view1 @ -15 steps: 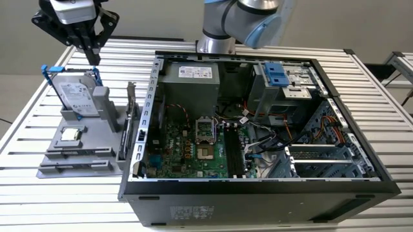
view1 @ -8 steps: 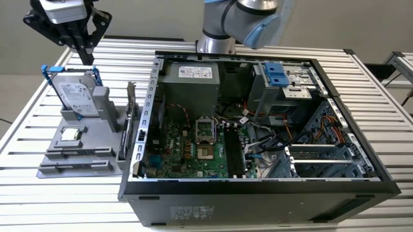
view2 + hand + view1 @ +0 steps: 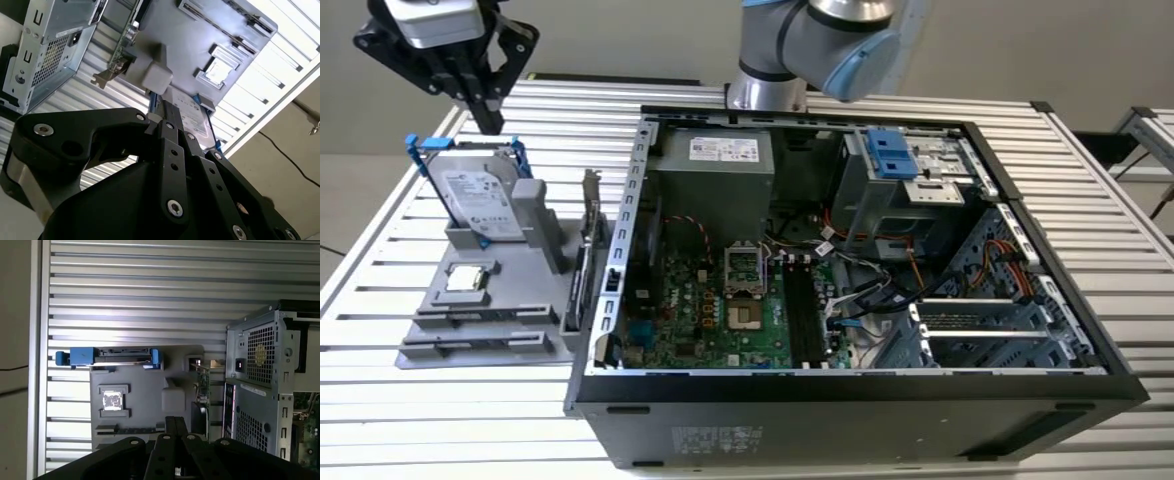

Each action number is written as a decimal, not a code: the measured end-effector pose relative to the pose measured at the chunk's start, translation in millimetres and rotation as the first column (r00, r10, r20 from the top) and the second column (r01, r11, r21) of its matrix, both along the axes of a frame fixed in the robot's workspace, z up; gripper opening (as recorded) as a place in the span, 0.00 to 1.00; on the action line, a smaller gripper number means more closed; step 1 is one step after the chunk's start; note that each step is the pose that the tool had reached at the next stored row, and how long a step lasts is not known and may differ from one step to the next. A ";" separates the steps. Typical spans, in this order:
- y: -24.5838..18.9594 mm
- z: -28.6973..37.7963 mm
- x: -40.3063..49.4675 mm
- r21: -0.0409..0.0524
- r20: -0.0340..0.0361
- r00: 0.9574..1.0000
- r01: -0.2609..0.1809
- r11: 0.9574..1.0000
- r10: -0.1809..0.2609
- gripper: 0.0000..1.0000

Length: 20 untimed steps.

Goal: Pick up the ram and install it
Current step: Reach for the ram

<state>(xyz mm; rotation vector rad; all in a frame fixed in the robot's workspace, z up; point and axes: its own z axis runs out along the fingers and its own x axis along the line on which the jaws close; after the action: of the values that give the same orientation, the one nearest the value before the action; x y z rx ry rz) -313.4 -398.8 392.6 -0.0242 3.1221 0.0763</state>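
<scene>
Now, hand (image 3: 488, 122): pressed together, empty, over the hard drive (image 3: 478, 200).
Counter (image 3: 380, 250): open slats between fixture (image 3: 494, 305) and edge.

Beneath the gripper (image 3: 490, 122) the way is open down to the upright hard drive (image 3: 483, 198) in the grey holder (image 3: 507, 312). Past it, an upright card (image 3: 592, 235) and the computer case (image 3: 638, 220) wall pinch a narrow gap; over the slatted table (image 3: 367, 285) room is free.

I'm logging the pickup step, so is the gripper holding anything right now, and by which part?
Nothing is held: the gripper hangs shut and empty above the hard drive.
</scene>
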 end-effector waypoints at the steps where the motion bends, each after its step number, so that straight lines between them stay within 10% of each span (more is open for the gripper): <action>1: 0.0 0.0 -1.2 0.000 0.000 1.000 -0.001 1.000 0.001 0.00; 20: 0.0 -0.2 -24.9 0.000 0.000 1.000 -0.021 1.000 0.021 0.00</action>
<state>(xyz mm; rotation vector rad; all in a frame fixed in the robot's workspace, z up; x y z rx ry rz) -338.3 -398.7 392.4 -0.0567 3.1221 0.0767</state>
